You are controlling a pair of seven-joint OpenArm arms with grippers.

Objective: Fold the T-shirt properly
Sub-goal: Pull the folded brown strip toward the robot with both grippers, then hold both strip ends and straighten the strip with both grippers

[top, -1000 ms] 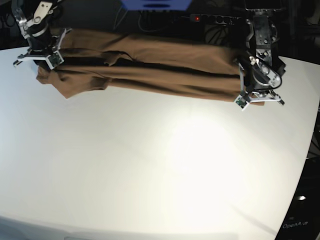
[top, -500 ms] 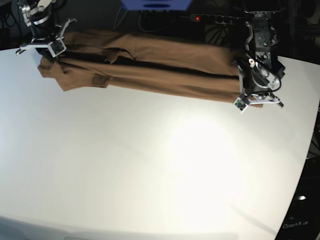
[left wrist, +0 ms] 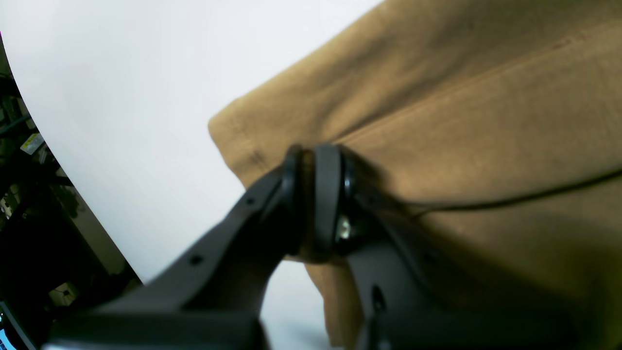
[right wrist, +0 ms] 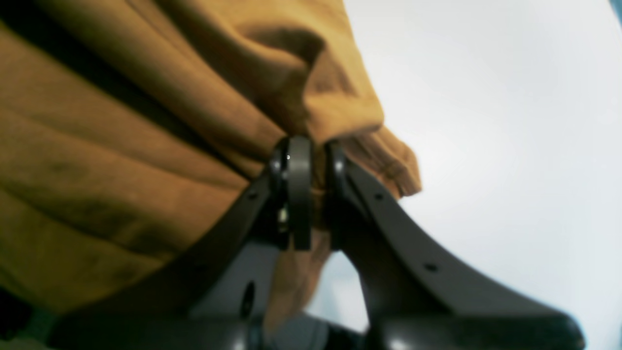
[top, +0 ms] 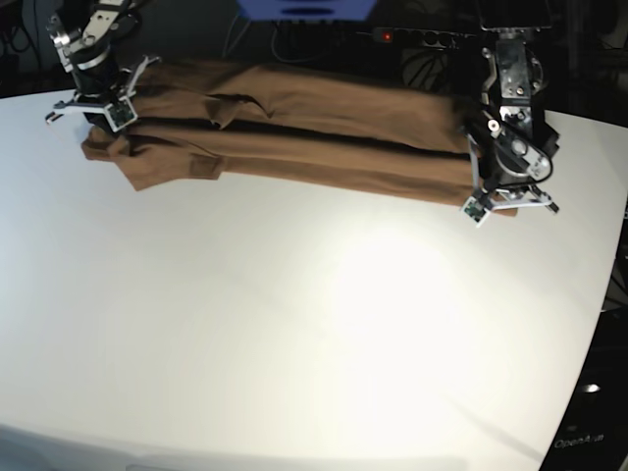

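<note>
At ten o'clock the right gripper [top: 90, 98] is pinching the T-shirt [top: 294, 137]; at two o'clock the left gripper [top: 496, 191] is clamping its other end. Stretched across the far tabletop [top: 294, 324], the cloth risks slipping and bunching under uneven pulling.

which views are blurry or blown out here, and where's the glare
Base view: sharp, but a bright glare patch washes out the table right of centre; edges bend from lens distortion. Left wrist view: the left gripper is soft, the T-shirt behind it crisper. Right wrist view: blurred all over, right gripper included, with the table nearly overexposed.
</note>
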